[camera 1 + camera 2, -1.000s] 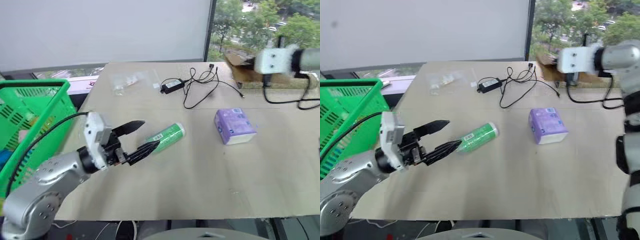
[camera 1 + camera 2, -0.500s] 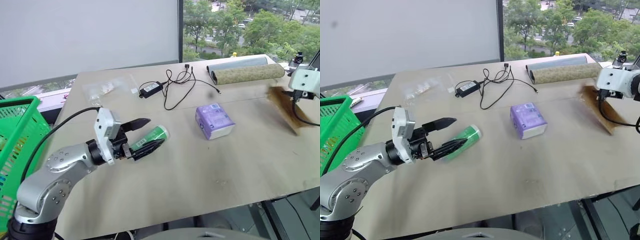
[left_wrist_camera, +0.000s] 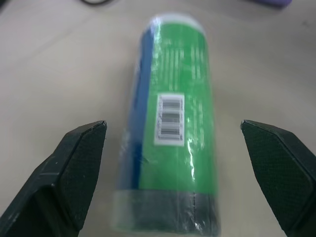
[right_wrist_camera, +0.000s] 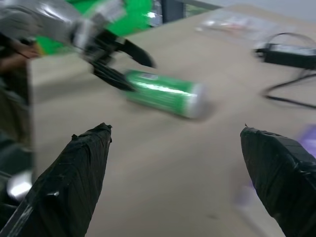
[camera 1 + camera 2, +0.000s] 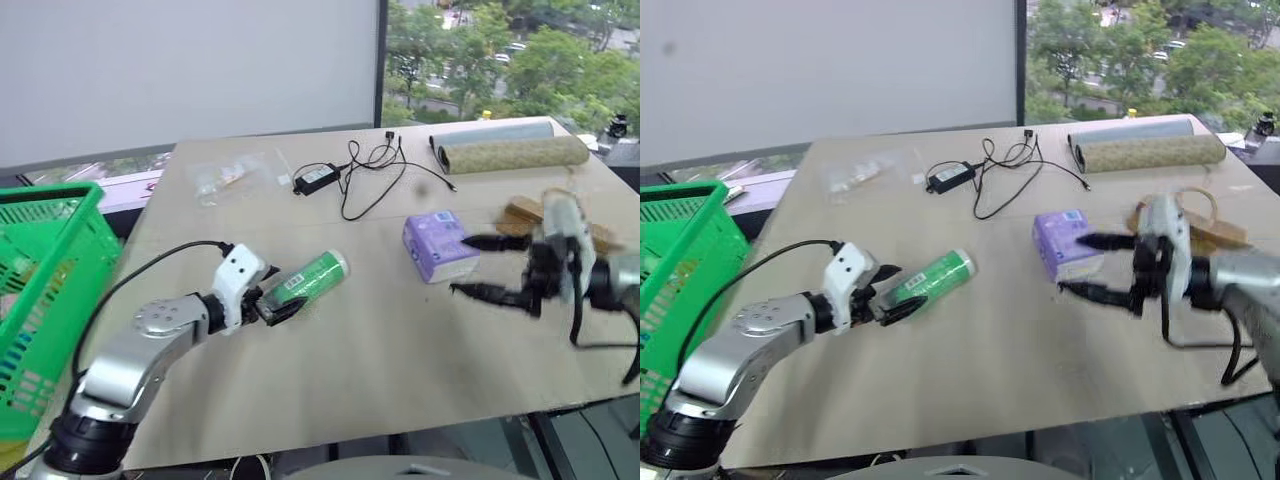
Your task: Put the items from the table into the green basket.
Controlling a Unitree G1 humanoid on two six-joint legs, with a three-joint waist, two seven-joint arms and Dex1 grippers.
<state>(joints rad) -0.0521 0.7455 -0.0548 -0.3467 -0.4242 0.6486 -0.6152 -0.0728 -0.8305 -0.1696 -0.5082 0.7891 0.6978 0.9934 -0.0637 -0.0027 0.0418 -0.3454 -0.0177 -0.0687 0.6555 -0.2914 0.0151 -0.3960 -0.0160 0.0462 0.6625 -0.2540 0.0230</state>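
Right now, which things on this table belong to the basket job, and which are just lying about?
Job:
green tube packet, between the open left gripper fingers
purple tissue pack, by the open right gripper
green basket
table

Lying about:
black adapter and cable
clear plastic bag
two rolled mats

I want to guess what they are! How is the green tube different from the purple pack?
The green tube is long, round and shiny, lying on its side; the purple pack is short, blocky and soft-looking. The green tube has a white barcode label; the purple pack has a white underside. The left gripper has open fingers around the tube's end; the right gripper, also open, is beside the pack. Both lie on the table.
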